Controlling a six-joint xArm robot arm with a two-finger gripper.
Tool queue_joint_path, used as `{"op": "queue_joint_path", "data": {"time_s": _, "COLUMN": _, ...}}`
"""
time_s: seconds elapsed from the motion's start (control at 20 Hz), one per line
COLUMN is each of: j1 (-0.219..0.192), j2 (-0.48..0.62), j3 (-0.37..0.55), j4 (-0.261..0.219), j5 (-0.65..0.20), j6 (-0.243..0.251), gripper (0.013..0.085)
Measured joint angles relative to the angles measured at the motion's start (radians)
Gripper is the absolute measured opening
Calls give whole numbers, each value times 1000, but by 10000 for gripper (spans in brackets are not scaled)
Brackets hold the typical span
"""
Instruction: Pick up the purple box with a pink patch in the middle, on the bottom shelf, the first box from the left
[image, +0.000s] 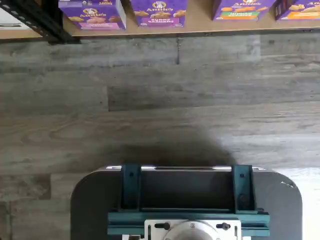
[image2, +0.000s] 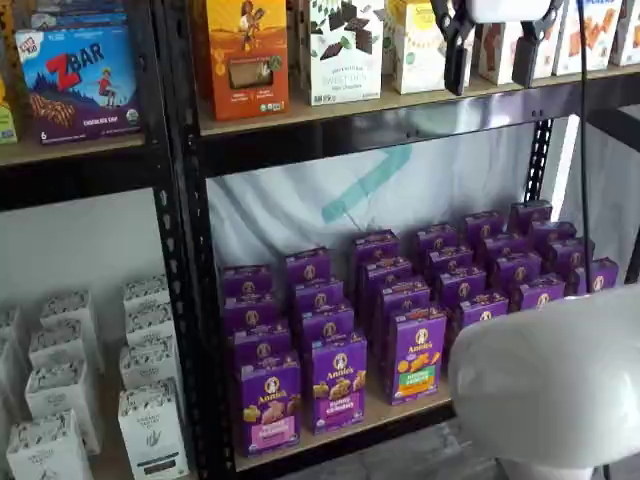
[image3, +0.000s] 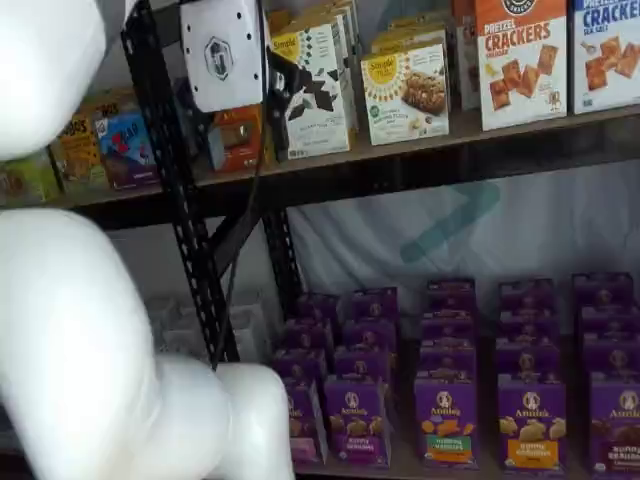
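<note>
The purple box (image2: 270, 405) with a pink patch stands upright at the left front of the bottom shelf (image2: 392, 408), just right of a black rack post. The wrist view shows the same box (image: 92, 12) on the tan shelf board (image: 200, 25), beyond a stretch of wooden floor. In a shelf view the arm partly hides the box (image3: 305, 425). My gripper (image2: 490, 80) hangs high, level with the upper shelf and far above the box. A plain gap shows between its black fingers, with nothing in them. In a shelf view its white body (image3: 222, 50) appears side-on.
Rows of like purple boxes fill the bottom shelf, one with a purple band (image2: 338, 383) and one with a green patch (image2: 418, 355) beside the target. White cartons (image2: 150, 430) fill the left bay beyond a black post (image2: 185, 250). The arm's white link (image2: 560, 380) looms at the front.
</note>
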Motion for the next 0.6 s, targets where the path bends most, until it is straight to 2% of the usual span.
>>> {"op": "queue_joint_path", "data": {"time_s": 0.15, "j1": -36, "j2": 5, "j3": -3, "j4": 40, "j5": 9, "j6": -18, "gripper": 850}}
{"op": "queue_joint_path", "data": {"time_s": 0.25, "j1": -42, "j2": 4, "j3": 0, "j4": 46, "j5": 2, "j6": -22, "gripper": 850}}
{"op": "queue_joint_path", "data": {"time_s": 0.45, "j1": -25, "j2": 4, "j3": 21, "j4": 25, "j5": -27, "j6": -17, "gripper": 850}}
{"op": "queue_joint_path", "data": {"time_s": 0.6, "j1": -27, "j2": 0, "j3": 63, "j4": 31, "j5": -70, "j6": -17, "gripper": 850}}
